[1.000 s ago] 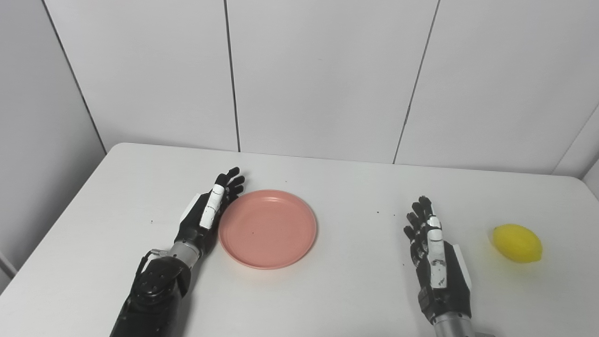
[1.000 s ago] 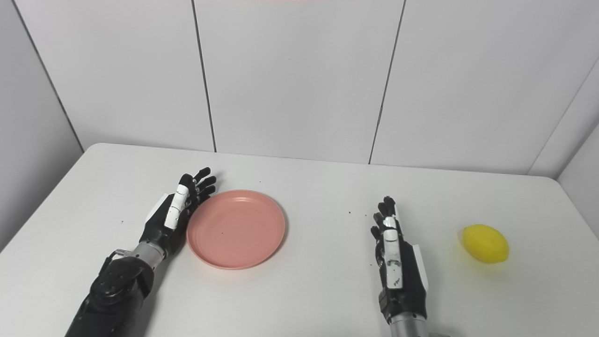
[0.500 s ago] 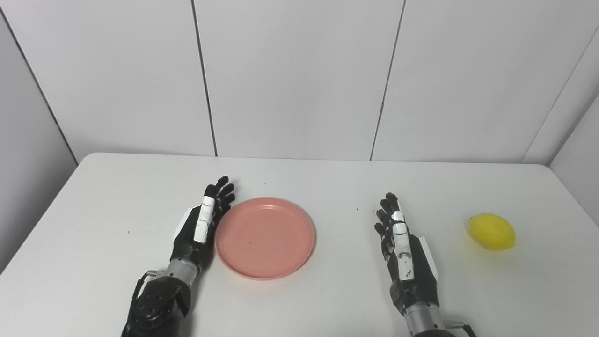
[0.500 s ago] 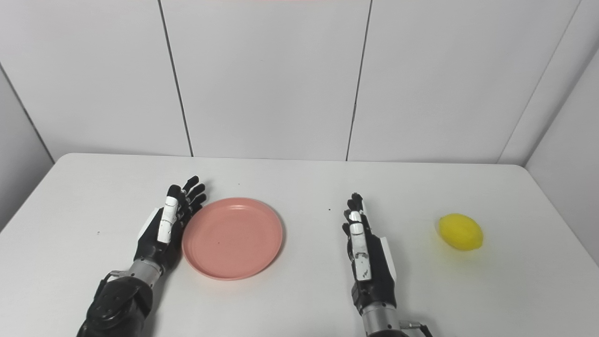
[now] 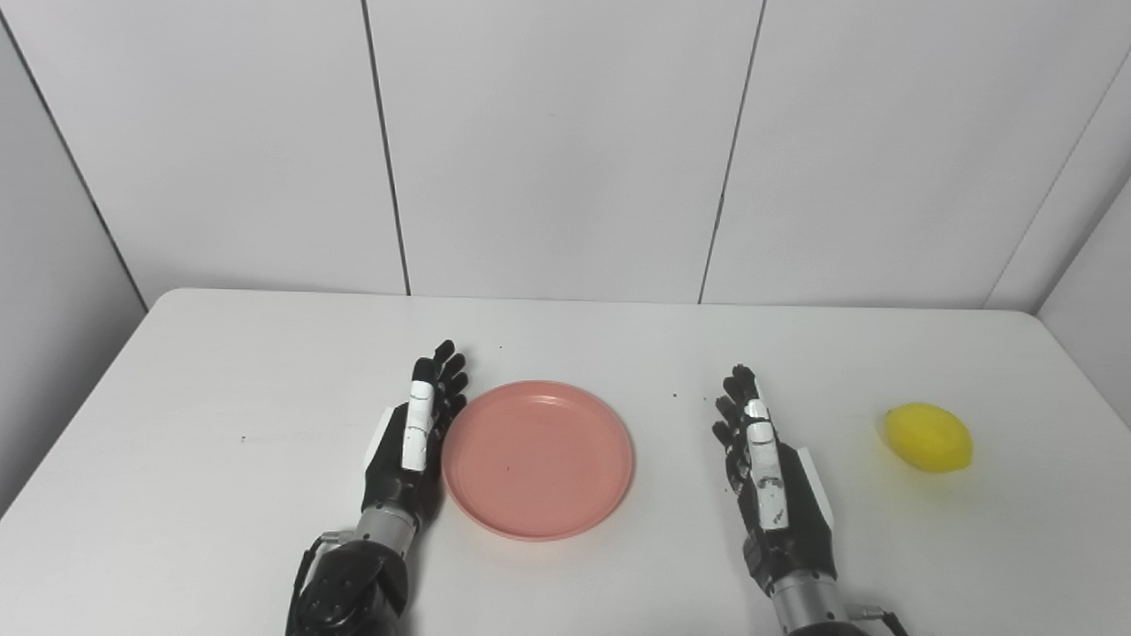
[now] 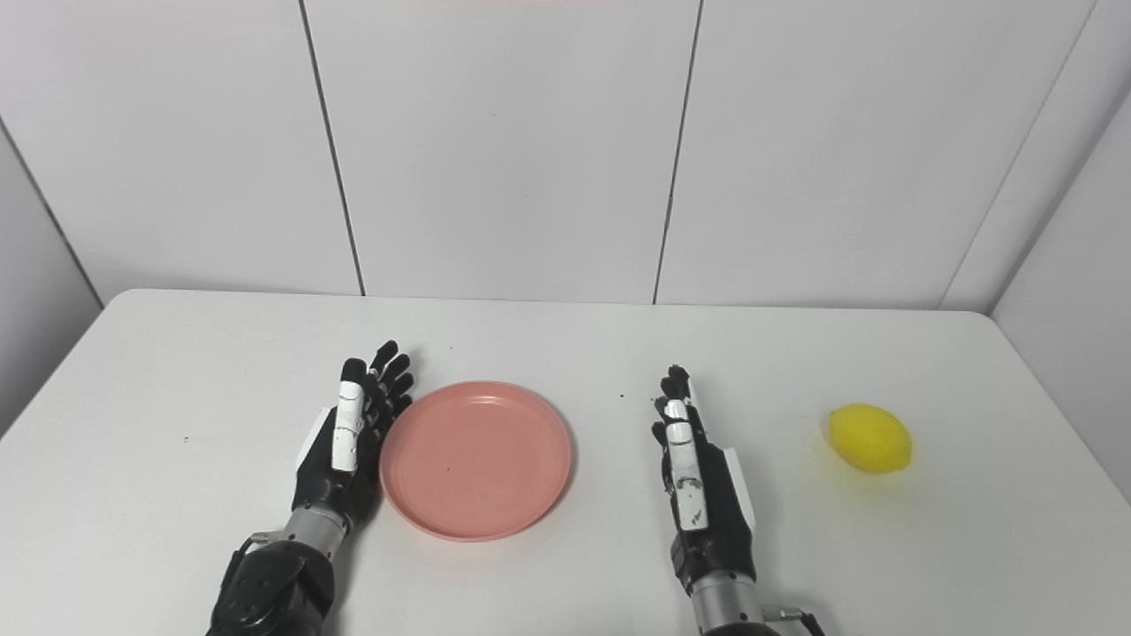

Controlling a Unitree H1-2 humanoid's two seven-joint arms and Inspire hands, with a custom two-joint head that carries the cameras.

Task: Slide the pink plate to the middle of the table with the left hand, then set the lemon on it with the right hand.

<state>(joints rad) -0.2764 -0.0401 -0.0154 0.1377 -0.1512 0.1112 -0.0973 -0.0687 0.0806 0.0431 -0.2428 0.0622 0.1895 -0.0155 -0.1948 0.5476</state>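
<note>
Table (image 5: 221, 371) white. Plate (image 5: 538, 458) near middle, pushed sideways by left hand (image 5: 412, 442), fingers straight, holding nothing. Right hand (image 5: 770, 473) flat, empty, waiting. Lemon (image 5: 928, 437) far right. Next: finish slide, then grasp lemon.

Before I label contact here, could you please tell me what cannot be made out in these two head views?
- Left hand against the round pink plastic plate: the palm faces away in both views, so actual touch at the rim is hidden by the hand itself.
- Right hand: its palm side is hidden likewise.
- Both forearms: cut off by the bottom edge.
- Oval yellow lemon: its far side and underside are hidden by itself.
</note>
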